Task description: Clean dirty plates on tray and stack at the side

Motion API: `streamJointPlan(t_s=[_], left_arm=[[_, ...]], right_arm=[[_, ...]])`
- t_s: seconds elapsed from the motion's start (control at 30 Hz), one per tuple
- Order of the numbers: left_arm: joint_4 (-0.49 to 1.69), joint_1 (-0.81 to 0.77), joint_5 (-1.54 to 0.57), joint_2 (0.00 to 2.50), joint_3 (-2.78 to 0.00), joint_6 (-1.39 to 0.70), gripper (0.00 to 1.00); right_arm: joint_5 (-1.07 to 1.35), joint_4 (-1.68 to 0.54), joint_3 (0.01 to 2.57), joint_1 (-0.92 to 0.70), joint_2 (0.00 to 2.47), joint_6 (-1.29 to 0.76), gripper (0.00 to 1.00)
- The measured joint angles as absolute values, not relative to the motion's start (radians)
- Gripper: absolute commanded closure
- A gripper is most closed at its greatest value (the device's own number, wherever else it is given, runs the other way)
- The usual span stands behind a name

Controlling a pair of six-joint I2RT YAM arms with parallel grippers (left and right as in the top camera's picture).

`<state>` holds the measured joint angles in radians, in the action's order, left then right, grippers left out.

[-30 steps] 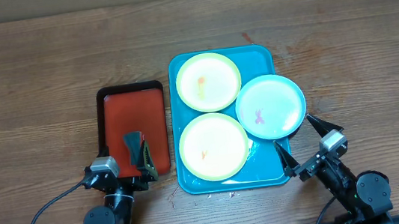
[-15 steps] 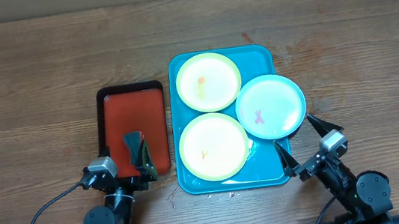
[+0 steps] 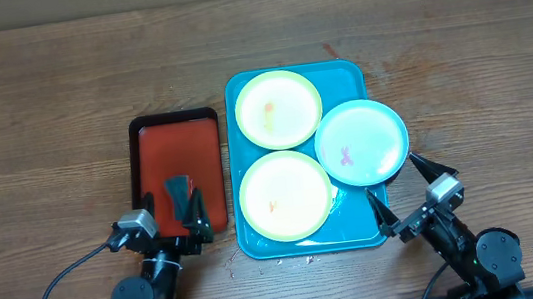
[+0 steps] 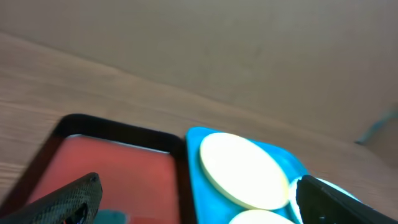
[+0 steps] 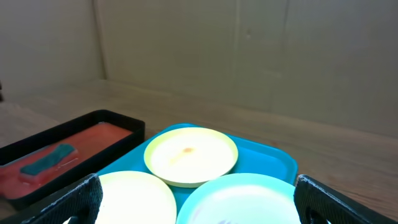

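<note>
Overhead and wrist views, one moment. My left gripper [image 3: 185,201] hung over the near end of the red tray [image 3: 175,145], its two fingers spread wide and holding nothing; my right gripper [image 3: 391,176] sat at the near right corner of the turquoise tray [image 3: 347,76], fingers likewise spread wide and empty, one tip close to the near edge of the light blue plate [image 3: 361,142], contact not discernible.

The turquoise tray lay at the middle of the wooden table [image 3: 39,95], just beside the black-rimmed red tray, which lay to its left. It carried three plates; the far yellow-green plate [image 3: 278,109] lay flat in its far half and bore an orange smear; the near yellow-green plate [image 3: 285,196] lay flat in its near half and bore a small orange spot; the light blue plate, marked with a purple smear, lay on the right side, overhanging the tray's right rim and reaching the edges of both yellow-green plates.

In my right wrist view a teal sponge [image 5: 48,160] lay in the red tray. A few small reddish crumbs [image 3: 233,264] lay on the table just beside the turquoise tray's near left corner.
</note>
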<state>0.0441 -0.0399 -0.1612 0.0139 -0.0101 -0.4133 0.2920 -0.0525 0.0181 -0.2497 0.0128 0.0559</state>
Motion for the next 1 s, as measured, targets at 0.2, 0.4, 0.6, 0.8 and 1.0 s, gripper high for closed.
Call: streamJointPlan(t_s=[0.2, 0.4, 0.6, 0.8, 1.0], left_arm=[[0.164, -0.040, -0.219, 0.033, -0.096, -0.408, 0.00], [0.451, -0.040, -0.237, 0.254, -0.459, -0.324, 0.00], [0.826, -0.040, -0.244, 0.612, -0.888, -0.280, 0.00], [1.060, -0.040, -0.244, 0.881, -1.179, -0.266, 0.00], [1.179, -0.040, -0.259, 0.989, -1.250, -0.258, 0.00]], right_arm=[[0.334, -0.070, 0.042, -0.249, 0.014, 0.036, 0.00], [0.347, -0.263, 0.339, -0.250, 0.154, 0.014, 0.00], [0.352, -0.713, 0.809, -0.250, 0.501, 0.003, 0.00], [0.367, -0.960, 1.147, -0.249, 0.825, 0.000, 0.00], [0.438, -0.989, 1.192, -0.250, 0.980, -0.023, 0.05]])
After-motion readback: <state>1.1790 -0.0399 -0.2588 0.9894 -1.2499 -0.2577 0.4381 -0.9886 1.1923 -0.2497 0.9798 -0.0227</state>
